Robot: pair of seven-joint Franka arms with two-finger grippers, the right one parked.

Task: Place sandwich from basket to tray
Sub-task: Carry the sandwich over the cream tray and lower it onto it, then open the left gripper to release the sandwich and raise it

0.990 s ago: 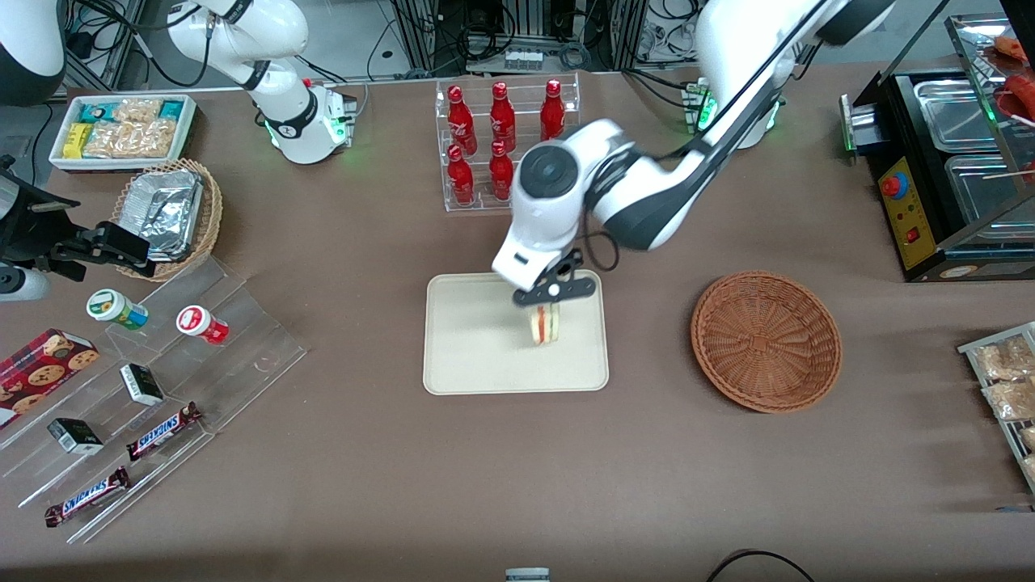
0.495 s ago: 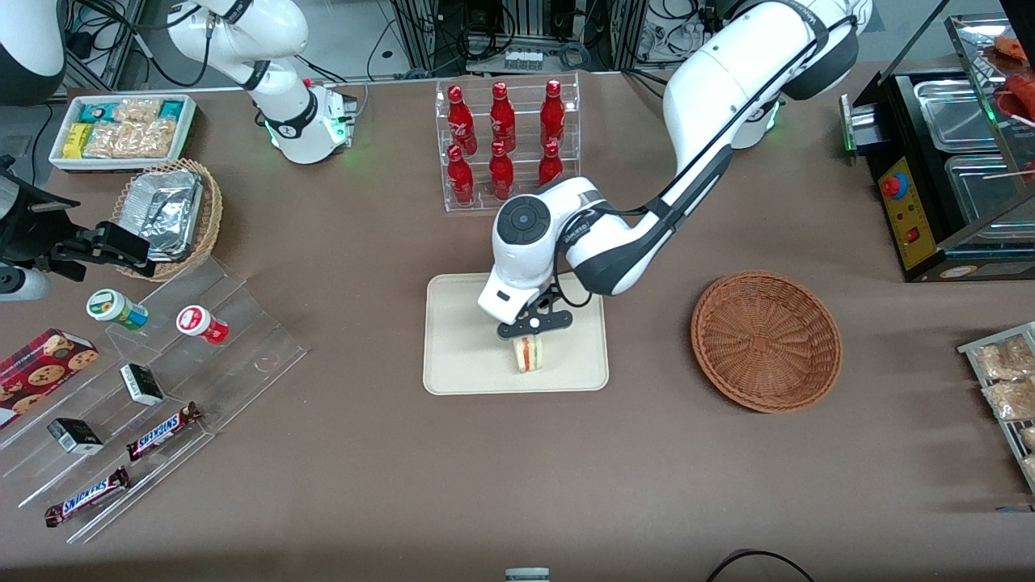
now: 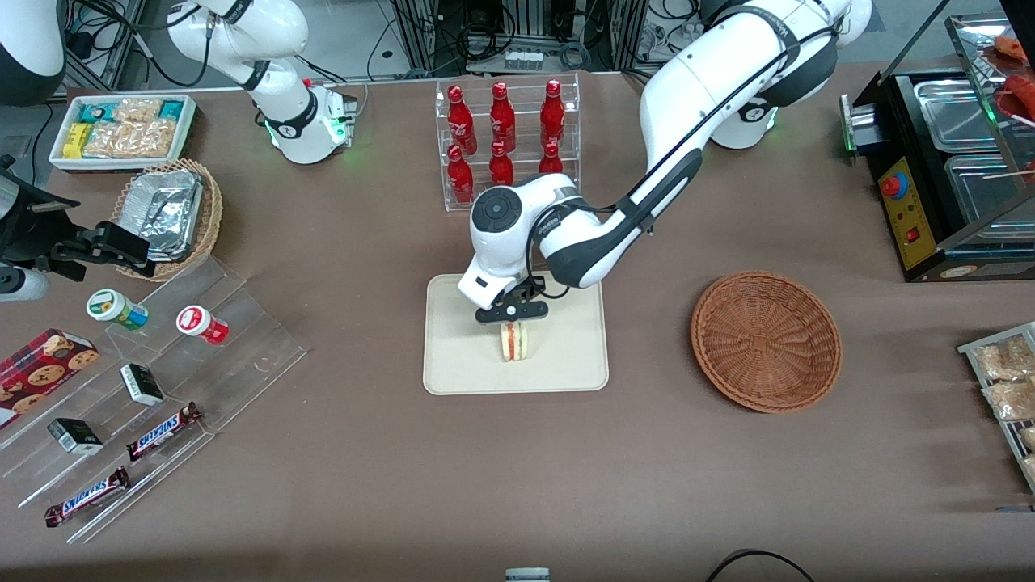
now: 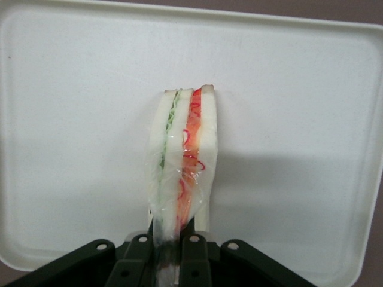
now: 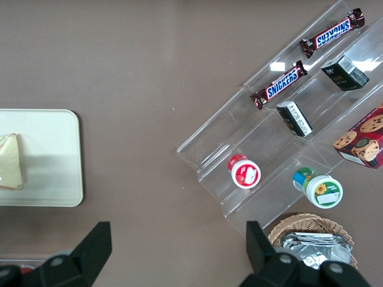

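Observation:
The sandwich (image 3: 515,342), a pale bread wedge with red and green layers in clear wrap, stands on edge over the middle of the cream tray (image 3: 453,380). My left gripper (image 3: 513,314) is directly above it, shut on the sandwich's wrapped top edge. In the left wrist view the black fingers (image 4: 192,248) of the gripper (image 4: 170,242) pinch the wrap of the sandwich (image 4: 182,161), with the tray (image 4: 299,89) all around it. Whether the sandwich rests on the tray I cannot tell. The brown woven basket (image 3: 766,339) sits empty toward the working arm's end.
A rack of red bottles (image 3: 501,145) stands just farther from the front camera than the tray. A clear stepped display (image 3: 145,380) with snacks, a pale basket of foil trays (image 3: 166,214) and a white snack bin (image 3: 121,129) lie toward the parked arm's end.
The gripper has come down over the tray with the sandwich and shifted toward the parked arm's end. It has stayed shut on the sandwich throughout.

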